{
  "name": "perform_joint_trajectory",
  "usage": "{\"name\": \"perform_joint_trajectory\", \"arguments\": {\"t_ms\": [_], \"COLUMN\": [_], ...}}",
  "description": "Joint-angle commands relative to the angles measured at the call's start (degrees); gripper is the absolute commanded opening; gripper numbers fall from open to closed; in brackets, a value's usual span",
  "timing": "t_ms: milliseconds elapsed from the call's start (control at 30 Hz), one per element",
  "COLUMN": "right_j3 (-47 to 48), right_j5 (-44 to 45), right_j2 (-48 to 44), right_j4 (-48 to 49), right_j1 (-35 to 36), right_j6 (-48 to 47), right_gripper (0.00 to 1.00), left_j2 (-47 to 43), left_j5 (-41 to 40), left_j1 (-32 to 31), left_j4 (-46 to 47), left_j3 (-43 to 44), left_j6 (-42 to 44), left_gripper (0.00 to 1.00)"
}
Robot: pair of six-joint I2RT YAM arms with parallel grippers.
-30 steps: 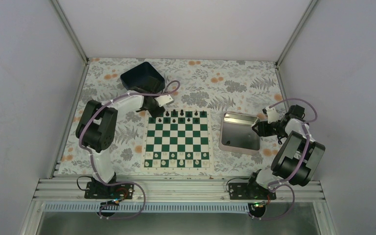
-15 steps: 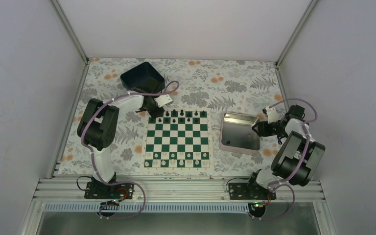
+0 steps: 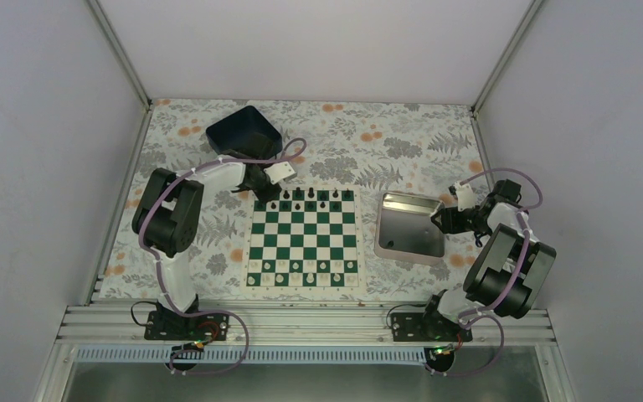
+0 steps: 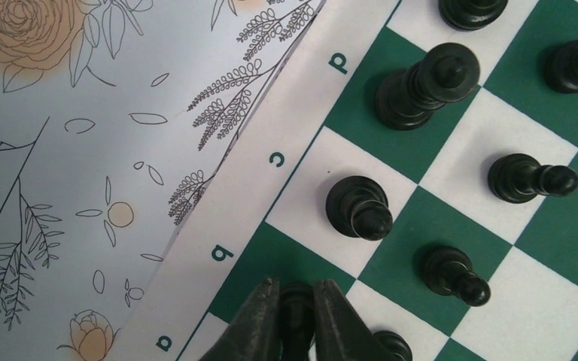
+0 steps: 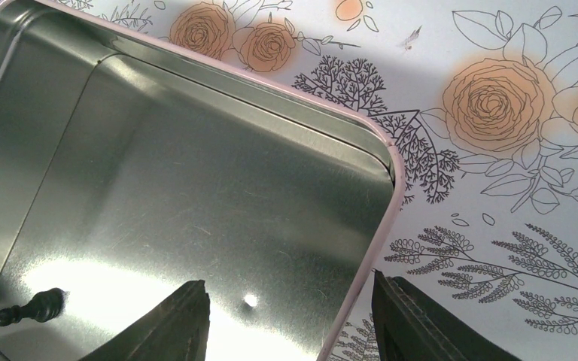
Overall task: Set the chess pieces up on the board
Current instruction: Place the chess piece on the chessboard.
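Note:
The green and white board lies mid-table, with black pieces along its far rows and white pieces along the near rows. My left gripper is shut on a black chess piece over the dark square by the letter b, at the board's far left corner. Other black pieces stand upright beside it. My right gripper is open and empty over the right edge of the silver tray. One black piece lies on its side in the tray.
A dark blue bin sits at the far left behind the board. The silver tray lies right of the board. The floral cloth covers the table, with walls on three sides.
The left arm has shifted very slightly; otherwise nothing visibly moved. The right arm has stayed still.

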Motion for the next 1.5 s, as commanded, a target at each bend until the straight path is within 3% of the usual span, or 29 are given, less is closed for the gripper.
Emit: {"name": "perform_joint_trajectory", "arguments": {"t_ms": [0,67,367,733,833,933,967,1233,1467], "right_j3": [-0.6,-0.6,-0.5,-0.3,0.0,0.8,1.2,5.5,10.5], "right_j5": [-0.3,-0.3,-0.5,-0.7,-0.3,-0.2,-0.3,4.6,14.5], "right_j2": [0.7,0.7,0.5,0.0,-0.3,-1.2,-1.5,-8.3,-10.9], "right_j4": [0.2,0.2,0.1,-0.3,-0.8,-2.2,-3.1,-16.0,-20.3], "right_j1": [0.4,0.4,0.4,0.5,0.5,0.6,0.7,2.8,4.8], "right_j6": [-0.7,-0.8,-0.9,-1.0,-1.7,-2.8,-3.7,-14.0,-18.4], "right_gripper": [0.57,0.57,0.57,0.57,0.58,0.6,0.6,0.66,0.65], "left_j2": [0.9,0.9,-0.5,-10.3,-14.7,-18.0,-19.1,-24.3,-22.1], "left_j5": [1.5,1.2,-0.4,-3.3,-3.1,-1.4,-0.7,3.1,2.3], "left_j1": [0.3,0.3,0.3,0.3,0.3,0.3,0.3,0.2,-3.3], "left_j4": [-0.3,-0.4,-1.3,-9.1,-11.2,-13.0,-13.3,-10.1,-9.5], "left_j3": [0.4,0.7,1.7,8.3,10.9,13.1,13.2,9.6,9.6], "left_j6": [0.5,0.5,0.4,1.4,1.6,1.0,0.8,-1.2,-1.1], "left_gripper": [0.16,0.22,0.29,0.43,0.63,0.93,0.99,1.0,1.0]}}
